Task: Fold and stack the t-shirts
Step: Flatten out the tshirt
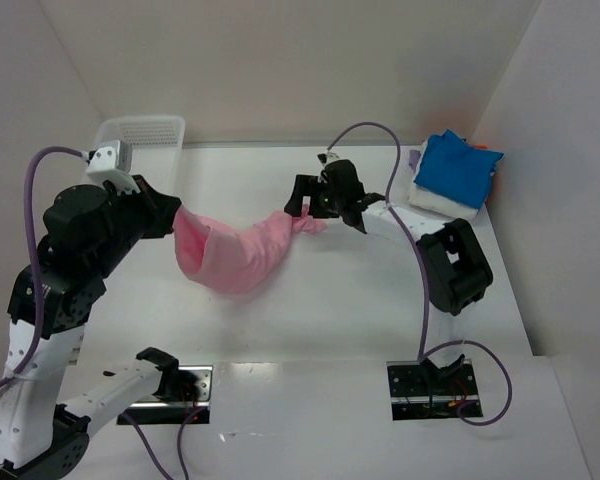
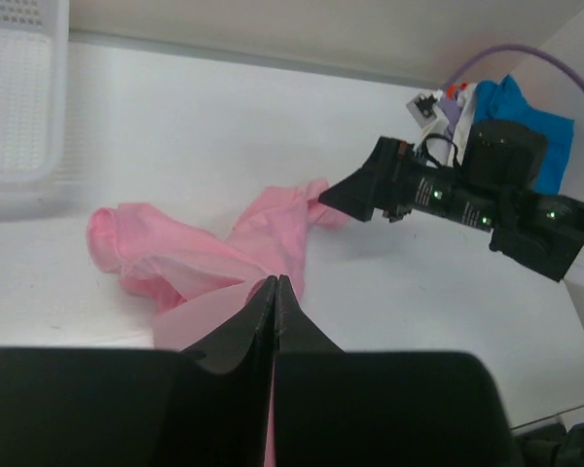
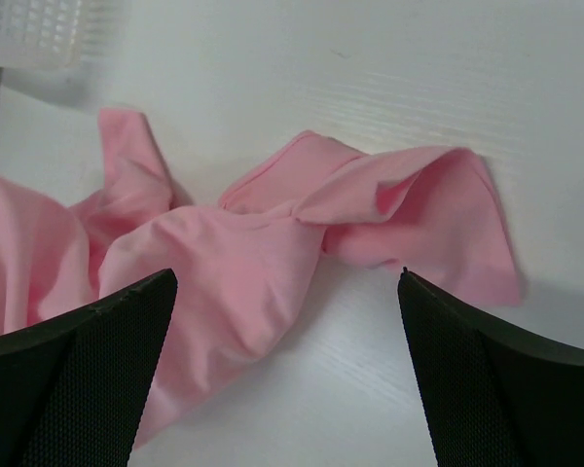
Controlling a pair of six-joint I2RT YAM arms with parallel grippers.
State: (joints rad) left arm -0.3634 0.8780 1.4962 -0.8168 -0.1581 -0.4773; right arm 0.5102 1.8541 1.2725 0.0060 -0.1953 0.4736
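Basket [image 1: 140, 130] of white mesh is sitting at the far left as the left gripper [image 2: 275, 284], jaws clamped together on one end of the pink t-shirt [image 1: 235, 255], is holding that end raised while the rest is trailing across the table [image 1: 330, 300]. The right gripper [image 1: 325, 205], jaws spread wide, is hovering over the crumpled opposite end, gripping nothing. At far right, the blue t-shirt [image 1: 458, 165] is lying folded atop a white t-shirt [image 1: 440, 203]. The pink one is awaiting folding and stacking.

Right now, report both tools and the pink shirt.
Left tool shut on pink shirt, one end held up. Right tool open over its other end, not gripping. Shirt bunched, unfolded. Stack far right, blue shirt on top; nothing in the way.
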